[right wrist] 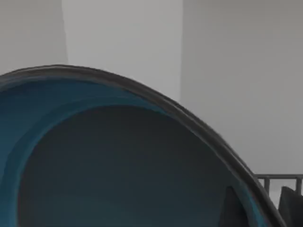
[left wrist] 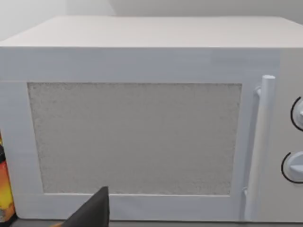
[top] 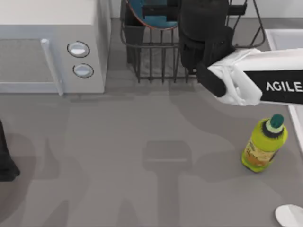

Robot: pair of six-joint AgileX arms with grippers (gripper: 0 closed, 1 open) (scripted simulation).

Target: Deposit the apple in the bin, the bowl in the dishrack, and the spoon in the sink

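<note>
The bowl (top: 150, 13), teal-blue inside with a reddish-brown rim, stands tilted over the back of the black wire dishrack (top: 156, 61). My right arm (top: 203, 40) reaches in from the right, and its dark wrist covers the rack's right part. In the right wrist view the bowl (right wrist: 104, 161) is very close, with my right gripper (right wrist: 261, 208) at its rim. The spoon (top: 289, 215) lies pale white at the table's front right corner. The sink (top: 284, 38) is at the right edge. The apple and the bin are out of view. My left arm (top: 4, 163) is parked at the left edge.
A white microwave (top: 47, 42) with two knobs fills the back left, and the left wrist view faces its door (left wrist: 137, 137). A yellow-green bottle (top: 264, 144) stands at the right, in front of my right arm. An orange object (left wrist: 4, 189) shows beside the microwave.
</note>
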